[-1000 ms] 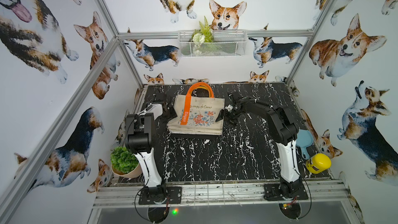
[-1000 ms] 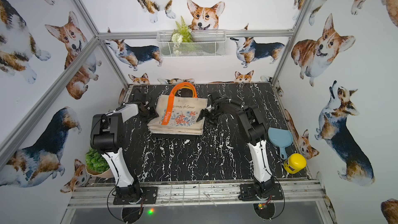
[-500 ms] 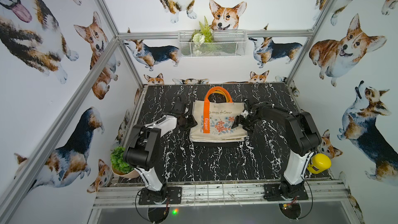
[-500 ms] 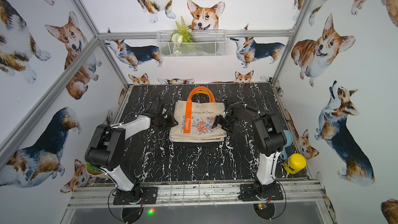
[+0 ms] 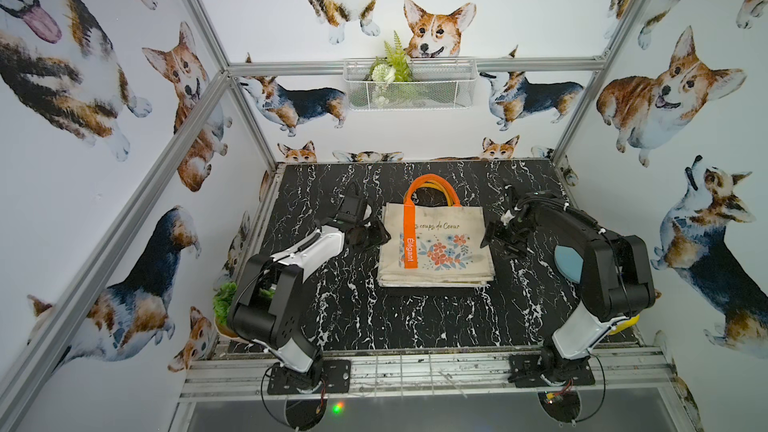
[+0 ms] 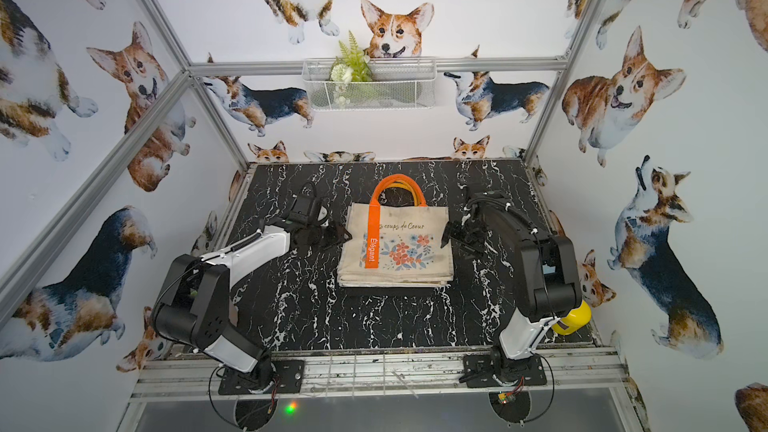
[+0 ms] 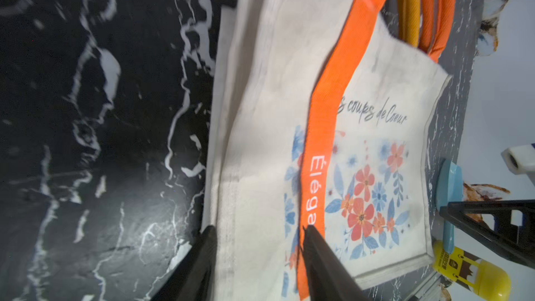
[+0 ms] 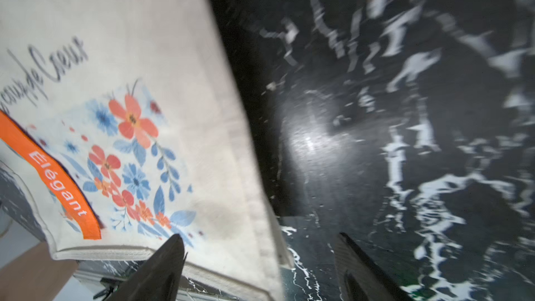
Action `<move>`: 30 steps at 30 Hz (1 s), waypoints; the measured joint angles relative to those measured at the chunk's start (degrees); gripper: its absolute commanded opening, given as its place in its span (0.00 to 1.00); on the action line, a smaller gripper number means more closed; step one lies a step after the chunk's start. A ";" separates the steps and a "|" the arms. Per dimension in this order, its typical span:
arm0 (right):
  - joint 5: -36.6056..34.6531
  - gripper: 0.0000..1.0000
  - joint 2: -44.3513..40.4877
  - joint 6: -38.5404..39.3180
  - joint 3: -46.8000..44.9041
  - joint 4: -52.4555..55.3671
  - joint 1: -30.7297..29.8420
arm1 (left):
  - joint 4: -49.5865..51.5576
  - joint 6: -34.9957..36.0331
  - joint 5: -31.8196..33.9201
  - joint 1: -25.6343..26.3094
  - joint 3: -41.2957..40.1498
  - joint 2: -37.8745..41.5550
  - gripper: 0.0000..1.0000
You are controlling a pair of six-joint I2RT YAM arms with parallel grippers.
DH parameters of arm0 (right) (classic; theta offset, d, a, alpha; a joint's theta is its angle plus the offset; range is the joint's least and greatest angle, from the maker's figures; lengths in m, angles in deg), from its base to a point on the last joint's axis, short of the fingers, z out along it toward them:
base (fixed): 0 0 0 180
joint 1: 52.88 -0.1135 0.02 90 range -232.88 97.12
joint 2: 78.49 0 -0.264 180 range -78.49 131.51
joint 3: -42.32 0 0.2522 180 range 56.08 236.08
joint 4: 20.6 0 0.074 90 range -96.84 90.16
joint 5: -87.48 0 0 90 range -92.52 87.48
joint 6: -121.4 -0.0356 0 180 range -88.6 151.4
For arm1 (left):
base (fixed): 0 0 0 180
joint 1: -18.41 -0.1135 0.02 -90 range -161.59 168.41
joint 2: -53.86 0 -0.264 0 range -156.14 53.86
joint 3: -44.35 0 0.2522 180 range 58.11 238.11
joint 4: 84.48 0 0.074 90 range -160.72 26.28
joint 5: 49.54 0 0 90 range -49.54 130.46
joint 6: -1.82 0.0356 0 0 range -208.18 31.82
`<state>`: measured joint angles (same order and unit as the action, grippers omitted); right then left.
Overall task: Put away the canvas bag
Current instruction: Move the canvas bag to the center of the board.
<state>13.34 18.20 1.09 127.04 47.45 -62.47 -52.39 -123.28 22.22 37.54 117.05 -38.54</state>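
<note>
The canvas bag [image 5: 436, 243] [image 6: 399, 247] lies flat in the middle of the black marble table [image 5: 415, 326], folded into a cream stack with a flower print and orange handles toward the back. My left gripper [image 5: 380, 236] [image 7: 259, 231] sits at the bag's left edge. Its jaws are half open across that edge, one finger beside it and one on the orange strap [image 7: 327, 111]. My right gripper [image 5: 488, 238] [image 8: 257, 238] is at the bag's right edge [image 8: 231, 111] with its jaws wide apart. One finger is over the cloth and the other is over bare table.
A white wire basket [image 5: 409, 85] holding a fake plant hangs on the back wall. A potted plant [image 5: 224, 305] stands at the front left corner. At the right edge, partly behind my right arm, are a blue scoop [image 5: 571, 261] and a yellow container [image 6: 575, 317].
Both grippers have brought the bag rightward from the left part of the table to the middle. The right jaws have stayed wide open.
</note>
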 measured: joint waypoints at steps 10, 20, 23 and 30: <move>6.67 0.81 8.55 0.63 12.66 -2.99 2.93 | 2.40 4.48 -4.02 -6.43 11.15 -10.14 0.51; 8.11 0.80 17.94 0.72 15.74 -5.14 2.40 | -3.04 1.03 -8.90 -6.69 10.58 -14.62 0.51; 8.13 0.80 18.21 1.27 14.12 -6.21 0.90 | -4.42 0.13 -9.44 -6.69 6.45 -12.55 0.51; 8.22 0.80 18.23 1.46 11.45 -7.98 -0.90 | -7.67 -0.76 -10.12 -6.67 1.14 -11.15 0.51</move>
<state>21.56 36.43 2.56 138.49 39.47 -63.36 -60.06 -124.04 12.10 30.88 118.19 -49.69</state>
